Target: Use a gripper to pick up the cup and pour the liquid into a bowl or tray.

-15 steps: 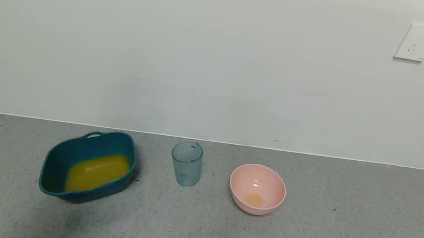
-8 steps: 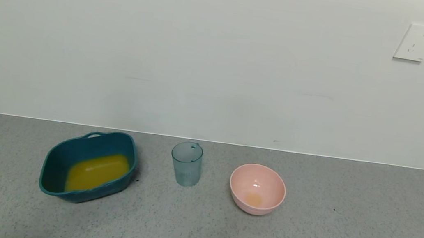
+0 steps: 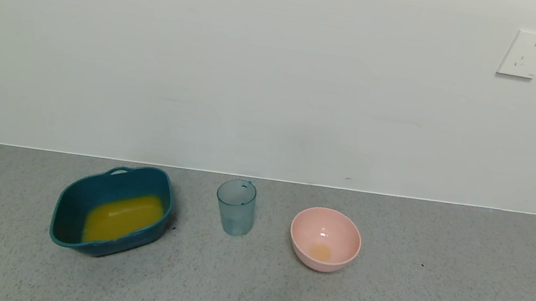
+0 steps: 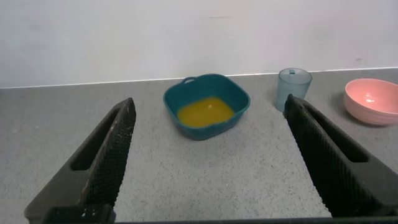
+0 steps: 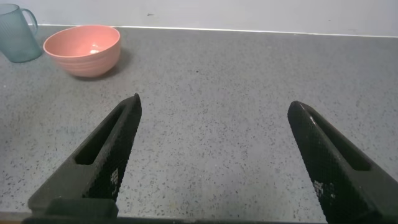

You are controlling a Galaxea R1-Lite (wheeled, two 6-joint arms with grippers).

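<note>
Pink bowl (image 3: 325, 239) at 3 o'clock of cup (image 3: 235, 207), wall socket (image 3: 526, 54) high at 1. Tub (image 3: 111, 209) with juice (image 3: 122, 217) at 9. Left gripper (image 4: 211, 162) spread wide, tub dead ahead at 12, cup at 1; right gripper (image 5: 214, 165) spread wide too, idle.

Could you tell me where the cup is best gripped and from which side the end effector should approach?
Grip the cup around its ribbed lower wall, coming from the front, probably with the open left end effector. It stands upright, with the tub and pink bowl on either side.
</note>
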